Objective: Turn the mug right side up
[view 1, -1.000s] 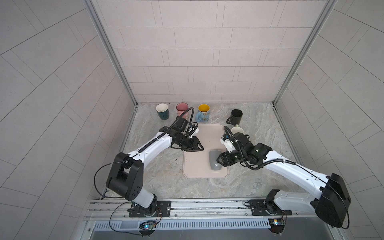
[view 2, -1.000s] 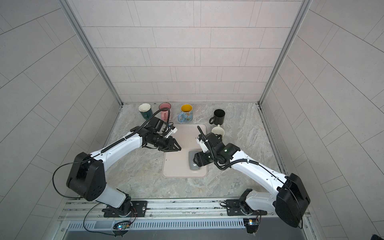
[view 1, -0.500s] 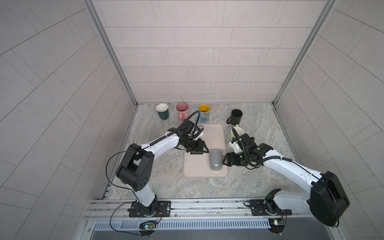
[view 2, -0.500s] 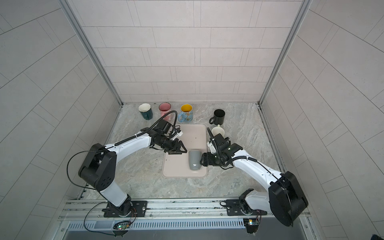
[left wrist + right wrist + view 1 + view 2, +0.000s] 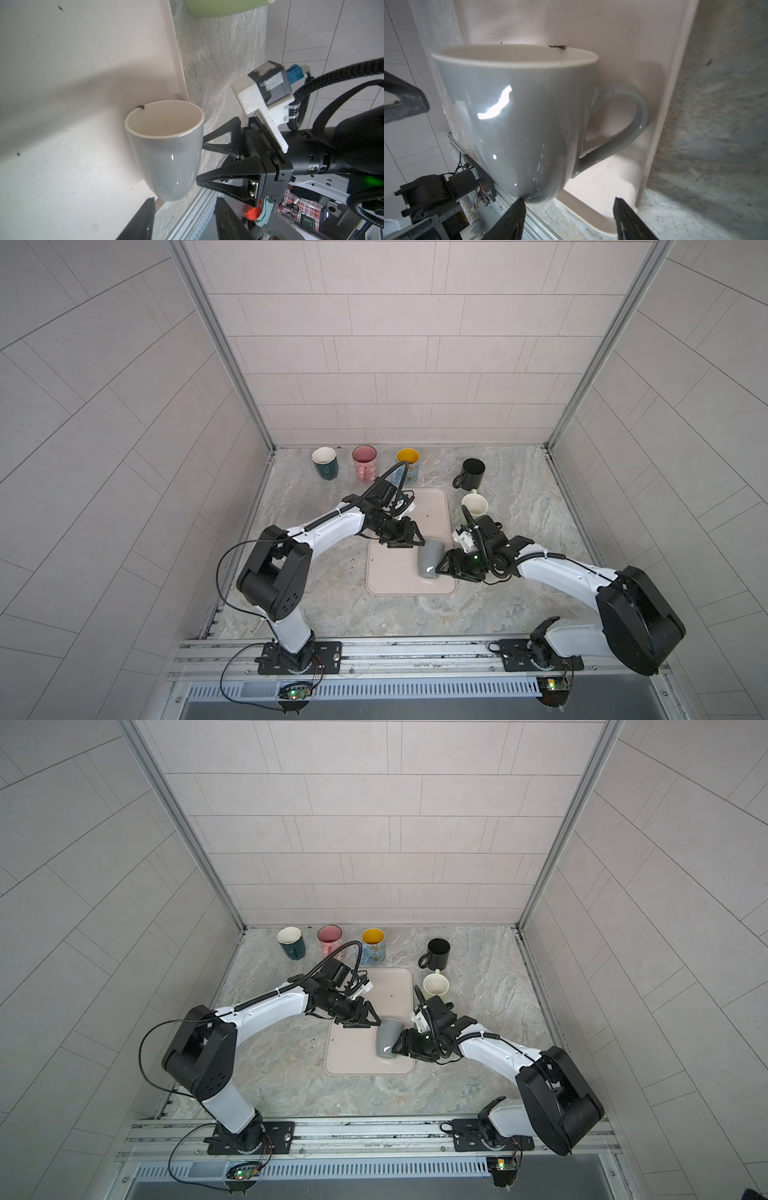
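Note:
A grey mug [image 5: 430, 558] [image 5: 388, 1038] lies on its side on the pink tray [image 5: 432, 506], near the tray's right front corner, with its mouth toward the back. In the right wrist view its handle [image 5: 631, 124] points sideways at the tray's raised rim. My left gripper [image 5: 409, 541] [image 5: 370, 1021] stands open just left of the mug's rim, with nothing between its fingers in the left wrist view [image 5: 185, 224]. My right gripper [image 5: 442, 568] [image 5: 569, 218] is open at the mug's narrow base, and one fingertip [image 5: 519, 204] touches that base.
Teal [image 5: 324, 462], pink [image 5: 365, 462] and yellow-lined [image 5: 407, 464] mugs stand upright along the back wall. A black mug [image 5: 471, 472] and a cream mug [image 5: 476, 506] stand right of the tray, the cream one close behind my right wrist. Tiled walls close in both sides.
My left gripper has come from the tray's back left to the mug's rim and opened wider. The mug still lies on its side. My right gripper has drawn back to its base.

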Motion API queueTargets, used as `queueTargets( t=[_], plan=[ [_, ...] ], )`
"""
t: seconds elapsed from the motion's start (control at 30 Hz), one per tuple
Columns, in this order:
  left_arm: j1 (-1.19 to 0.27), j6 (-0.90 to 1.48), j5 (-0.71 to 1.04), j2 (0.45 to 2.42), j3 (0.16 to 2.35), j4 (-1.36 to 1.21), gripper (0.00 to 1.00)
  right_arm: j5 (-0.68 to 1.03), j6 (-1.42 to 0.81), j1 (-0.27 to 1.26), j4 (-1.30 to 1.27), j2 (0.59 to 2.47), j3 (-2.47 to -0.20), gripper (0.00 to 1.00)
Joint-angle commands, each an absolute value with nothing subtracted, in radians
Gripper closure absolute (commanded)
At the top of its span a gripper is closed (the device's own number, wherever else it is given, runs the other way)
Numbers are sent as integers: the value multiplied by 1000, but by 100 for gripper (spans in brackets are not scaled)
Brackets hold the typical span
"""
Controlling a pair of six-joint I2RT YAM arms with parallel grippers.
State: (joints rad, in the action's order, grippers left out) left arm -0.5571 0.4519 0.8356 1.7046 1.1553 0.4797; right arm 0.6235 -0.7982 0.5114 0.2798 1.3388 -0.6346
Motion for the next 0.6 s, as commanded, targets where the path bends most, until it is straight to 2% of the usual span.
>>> queueTargets(
  t=[0.0, 0.4, 0.57],
  plan=[
    [-560, 428, 828, 1737, 1159, 491, 47, 627, -855, 509, 179, 1363, -626, 30],
    [-559, 389, 820, 1803, 1190, 532, 47, 654, -834, 508, 80, 1519, -737, 27],
    [-554, 378, 818, 1817, 1193, 547, 47, 642, -772, 508, 154, 1509, -783, 28]
  ],
)
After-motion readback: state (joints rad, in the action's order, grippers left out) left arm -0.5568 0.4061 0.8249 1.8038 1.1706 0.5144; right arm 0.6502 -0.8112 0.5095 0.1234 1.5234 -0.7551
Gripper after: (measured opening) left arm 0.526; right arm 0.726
